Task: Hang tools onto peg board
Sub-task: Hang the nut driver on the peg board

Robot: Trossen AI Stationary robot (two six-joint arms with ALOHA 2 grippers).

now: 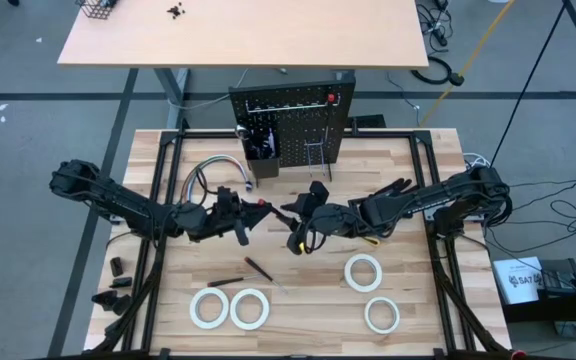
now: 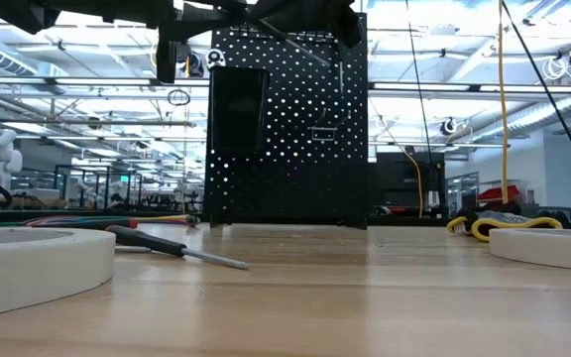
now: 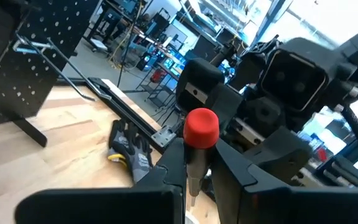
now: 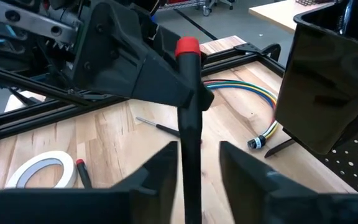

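A black-handled screwdriver with a red end cap [image 4: 187, 47] is in the air between my two grippers, tilted, cap up and toward the left arm. My left gripper [image 1: 251, 212] is shut on it just under the cap [image 3: 201, 127]. My right gripper [image 1: 293, 215] is open; its fingers stand on either side of the handle [image 4: 190, 124] lower down, and a gap shows on one side. The black peg board [image 1: 290, 115] stands upright at the table's far side, with a black bin [image 1: 260, 148] on it. Three more screwdrivers [image 1: 258, 268] [image 1: 224, 283] and several white tape rolls [image 1: 209, 308] lie on the table. My left gripper pinches the handle's top end [image 3: 196, 160], just below the red cap, between its two fingers. The fingers come level from the table's left and lie across the handle. The screwdriver is lifted clear of the table. My right gripper: whether a finger touches the handle, I cannot tell.
A curved cable bundle [image 1: 213, 172] lies left of the bin. A dark glove [image 1: 393, 187] lies by the right arm. Small black parts [image 1: 118, 285] lie at the near left.
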